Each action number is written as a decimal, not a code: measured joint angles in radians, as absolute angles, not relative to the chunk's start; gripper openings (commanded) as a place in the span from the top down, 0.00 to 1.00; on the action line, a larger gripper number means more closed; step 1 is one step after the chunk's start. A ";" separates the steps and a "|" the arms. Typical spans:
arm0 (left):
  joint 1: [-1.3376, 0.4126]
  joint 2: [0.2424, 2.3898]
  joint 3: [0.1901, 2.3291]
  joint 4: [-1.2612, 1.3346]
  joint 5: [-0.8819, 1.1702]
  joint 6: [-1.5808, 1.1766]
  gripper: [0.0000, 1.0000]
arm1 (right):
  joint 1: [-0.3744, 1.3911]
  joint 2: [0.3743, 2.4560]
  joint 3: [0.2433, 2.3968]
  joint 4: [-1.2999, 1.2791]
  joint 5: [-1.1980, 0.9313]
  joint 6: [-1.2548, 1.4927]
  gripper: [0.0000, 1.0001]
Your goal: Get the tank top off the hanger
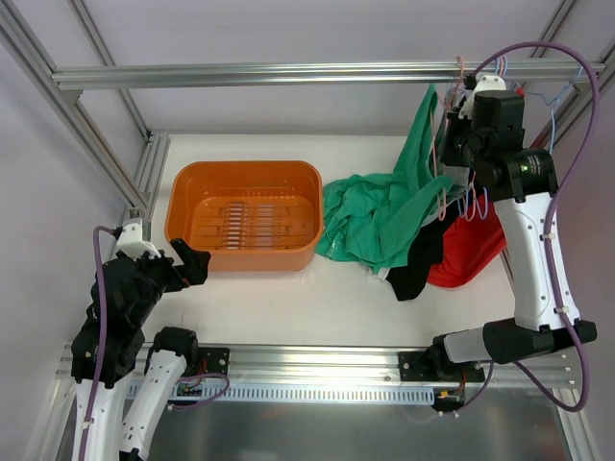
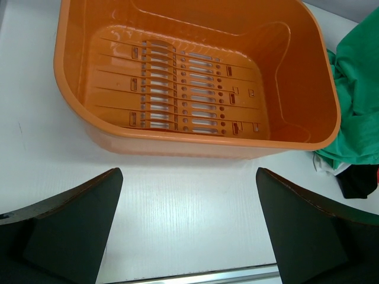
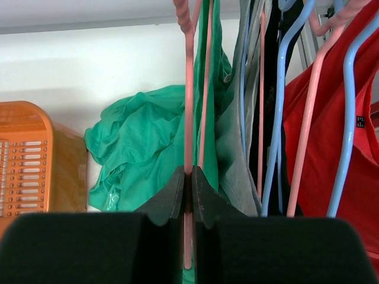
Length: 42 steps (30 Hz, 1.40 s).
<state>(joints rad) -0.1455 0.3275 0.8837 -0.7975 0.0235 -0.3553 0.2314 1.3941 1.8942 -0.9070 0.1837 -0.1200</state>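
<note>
Item 1: green tank top (image 1: 384, 216), upper part hung at 1 o'clock in the top view, the rest heaped on the table (image 1: 288, 307), at 3 o'clock of the orange basin (image 1: 173, 206)
Item 2: pink hanger (image 3: 188, 89), its wire pinched between the closed jaws of the right gripper (image 3: 189, 177) (green fabric right behind it)
Item 3: left gripper (image 2: 188, 174), jaws spread wide, holding nothing, at 8 o'clock of the basin
Item 4: red garment (image 1: 471, 250) and black garment (image 1: 418, 264), at 3 o'clock of the green one

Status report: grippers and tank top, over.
Left gripper open, near orange basin. Right gripper shut on pink hanger. Green tank top hung, trailing onto table. Blue hanger crowding alongside.
</note>
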 measured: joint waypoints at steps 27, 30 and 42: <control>-0.152 0.547 1.070 -0.719 0.156 -0.357 0.01 | 0.231 0.937 1.657 -0.943 -0.027 -0.083 1.00; -0.176 0.670 1.105 -0.618 0.241 -0.381 0.01 | 0.231 0.807 1.591 -0.997 -0.087 -0.084 1.00; -1.028 1.340 1.578 -0.412 -0.083 -0.265 0.01 | 0.278 0.556 1.703 -1.304 -0.201 -0.099 1.00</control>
<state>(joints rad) -1.0279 1.3403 1.5776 -0.4122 -0.0834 -0.2649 0.2775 0.5564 1.7031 -1.3037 -0.2008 -0.0986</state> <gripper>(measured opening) 0.987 0.050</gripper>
